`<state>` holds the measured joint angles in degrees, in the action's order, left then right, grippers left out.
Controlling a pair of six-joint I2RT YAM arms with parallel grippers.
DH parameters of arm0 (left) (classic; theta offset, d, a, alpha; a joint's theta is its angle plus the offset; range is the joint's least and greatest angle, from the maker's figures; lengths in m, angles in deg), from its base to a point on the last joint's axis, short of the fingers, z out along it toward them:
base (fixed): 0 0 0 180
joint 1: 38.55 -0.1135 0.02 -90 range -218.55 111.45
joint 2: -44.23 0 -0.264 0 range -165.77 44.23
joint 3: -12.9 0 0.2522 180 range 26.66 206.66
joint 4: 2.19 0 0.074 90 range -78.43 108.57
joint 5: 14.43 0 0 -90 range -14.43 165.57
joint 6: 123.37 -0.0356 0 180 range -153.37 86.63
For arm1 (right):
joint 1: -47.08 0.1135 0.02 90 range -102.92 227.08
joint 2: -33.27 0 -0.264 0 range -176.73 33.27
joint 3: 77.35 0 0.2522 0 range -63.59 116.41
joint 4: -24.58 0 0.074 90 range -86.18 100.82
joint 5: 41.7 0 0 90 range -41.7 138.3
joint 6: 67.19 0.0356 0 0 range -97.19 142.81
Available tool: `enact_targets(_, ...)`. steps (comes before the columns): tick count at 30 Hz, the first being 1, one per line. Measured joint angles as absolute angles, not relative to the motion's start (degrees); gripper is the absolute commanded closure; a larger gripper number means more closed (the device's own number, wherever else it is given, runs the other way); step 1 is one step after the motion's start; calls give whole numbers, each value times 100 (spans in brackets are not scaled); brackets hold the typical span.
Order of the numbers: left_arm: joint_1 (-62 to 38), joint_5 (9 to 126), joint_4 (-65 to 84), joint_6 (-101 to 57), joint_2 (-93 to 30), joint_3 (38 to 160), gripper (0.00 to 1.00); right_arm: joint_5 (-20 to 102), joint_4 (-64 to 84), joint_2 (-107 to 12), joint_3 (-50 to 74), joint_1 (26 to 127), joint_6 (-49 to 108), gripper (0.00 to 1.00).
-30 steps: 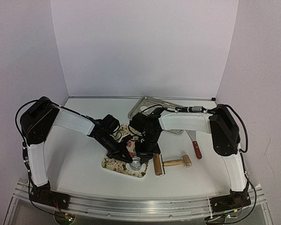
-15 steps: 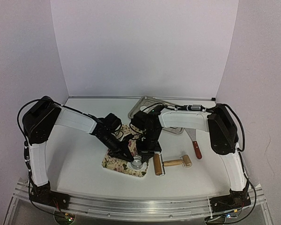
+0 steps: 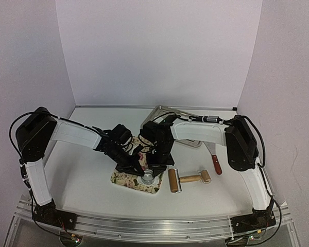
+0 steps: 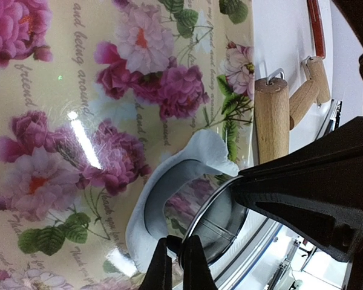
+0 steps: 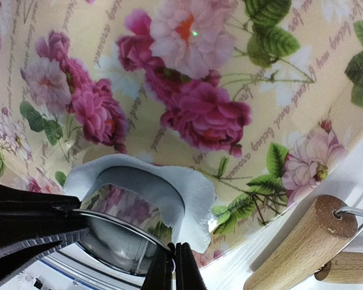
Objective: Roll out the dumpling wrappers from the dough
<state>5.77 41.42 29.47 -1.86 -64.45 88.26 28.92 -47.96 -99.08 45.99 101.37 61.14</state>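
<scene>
- L gripper [image 4: 174,243]: fingers together, nipping the thin rim of the ring cutter [image 5: 127,205] at its near edge. Arm reaches in from the left, low over the mat.
- R gripper [image 5: 172,248]: fingers together too, clamped on the same rim, opp. side from L. The two gripper heads nearly meet over the ring.
- Ring cutter: metal, upright on the mat's near-right corner, outer wall mirroring the flower print.
- Dough sheet [image 4: 196,151]: thin, white, irregular. It lies flat on the mat, wrapped partway round the ring and touching its wall.
- White patch [image 5: 116,249] inside the ring's bottom: poss. a dumpling wrapper, cannot tell.
- Floral mat [image 4: 78,90]: cream w/ pink roses and script, flat on the table [image 3: 82,175].
- Rolling pin [image 3: 188,179]: wood, just off the mat's right edge, apart from the dough.
- Scraper [image 3: 216,163]: red handle, right of the pin.
- Metal tray [image 3: 162,116]: far side, behind the R arm.
</scene>
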Motion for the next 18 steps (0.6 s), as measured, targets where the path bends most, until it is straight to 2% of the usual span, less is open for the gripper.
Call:
enact_targets(2, 577, 4181, 2954, -180, -6421, 8828, 97, 2938, -4766, -9905, 4598, 10149, 6115, 100)
enact_targets(18, 603, 5412, 3606, -224, -5970, 8856, 54, 3250, -4435, -10039, 4882, 10256, 6118, 100)
